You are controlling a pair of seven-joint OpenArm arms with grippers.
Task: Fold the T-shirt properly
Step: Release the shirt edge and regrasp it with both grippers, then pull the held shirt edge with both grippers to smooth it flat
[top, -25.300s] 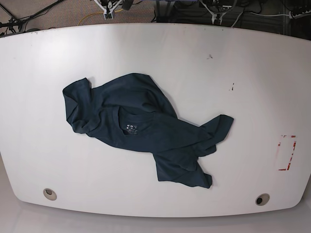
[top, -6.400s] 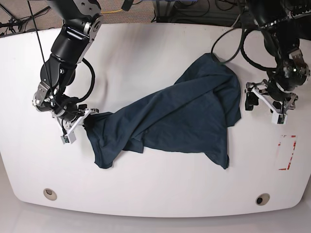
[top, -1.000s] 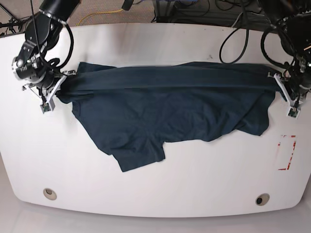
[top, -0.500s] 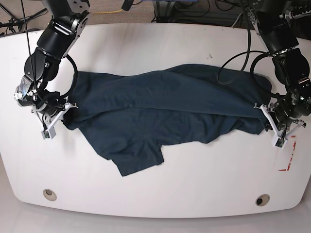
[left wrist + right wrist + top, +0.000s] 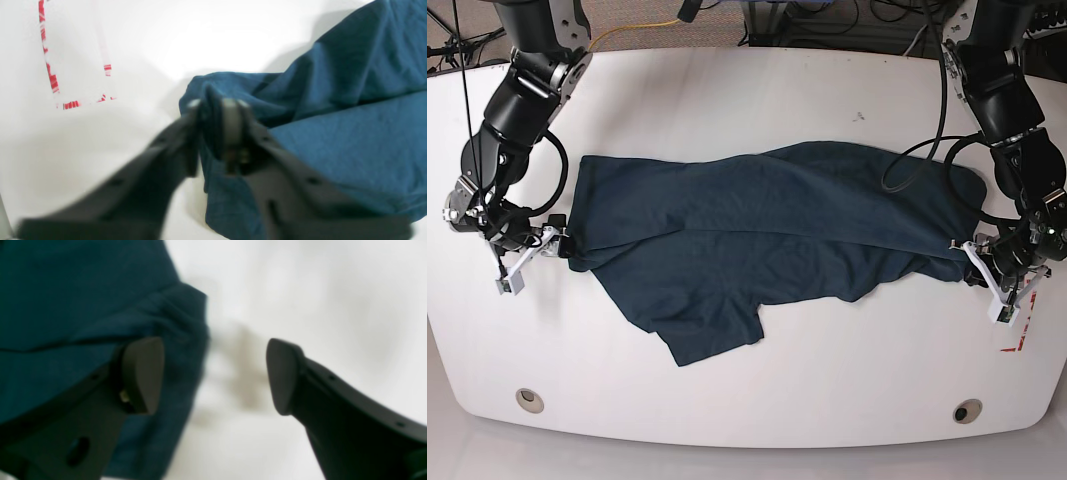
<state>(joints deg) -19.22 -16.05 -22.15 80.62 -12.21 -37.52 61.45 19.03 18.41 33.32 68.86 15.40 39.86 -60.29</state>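
Observation:
The dark navy-teal T-shirt [image 5: 767,230] lies spread wide across the white table [image 5: 757,90], wrinkled, with one part sticking out toward the front left. My left gripper [image 5: 967,262] is at the shirt's right end. In the left wrist view it [image 5: 213,103] is shut on a bunched fold of the T-shirt [image 5: 333,133], well above the table. My right gripper [image 5: 555,246] is at the shirt's left edge. In the right wrist view it [image 5: 213,373] is open, with one finger [image 5: 143,373] over the T-shirt [image 5: 66,306] and the other over bare table.
A red-marked rectangle [image 5: 50,73] is on the table just beyond the left gripper, and shows partly in the base view [image 5: 1017,345]. Two round holes [image 5: 529,400] [image 5: 967,411] sit near the front edge. Cables lie behind the table's far edge.
Both arms have moved toward the table's front and the shirt's raised top fold has settled flat. The right gripper has opened and let go of the left edge. The left gripper still holds.

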